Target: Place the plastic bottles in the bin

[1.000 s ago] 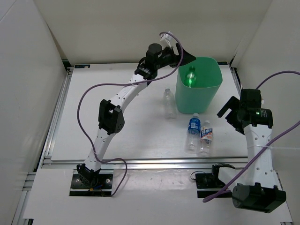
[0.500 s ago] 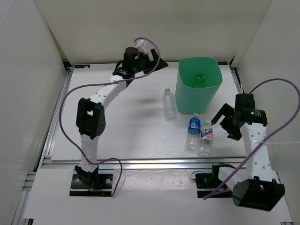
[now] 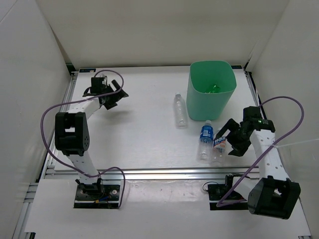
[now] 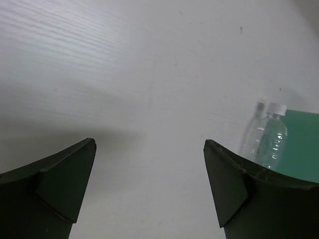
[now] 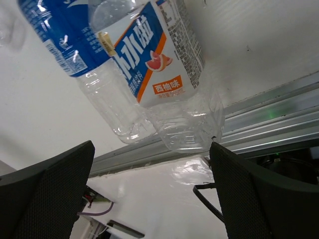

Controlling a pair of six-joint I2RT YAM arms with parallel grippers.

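The mint-green bin (image 3: 199,97) stands at the back right, with a green bottle (image 3: 213,88) lying inside it. A plain clear bottle (image 3: 180,110) lies left of the bin; the left wrist view shows this clear bottle (image 4: 271,142) beside the bin (image 4: 305,144). A blue-labelled bottle (image 3: 206,138) and a white-labelled bottle (image 3: 218,145) lie side by side near the front edge. My left gripper (image 3: 112,97) hangs open and empty at the far left back. My right gripper (image 3: 231,139) is open just right of the white-labelled bottle (image 5: 159,55), and the blue-labelled bottle (image 5: 65,40) lies beyond it.
A metal rail (image 5: 259,129) runs along the table's front edge, just past the bottles' bases. White walls close in the table on the left, back and right. Purple cables loop from both arms.
The left arm has swung from over the bin to the far left, and the green bottle now lies in the bin. The right gripper has moved down and left to the labelled bottles.
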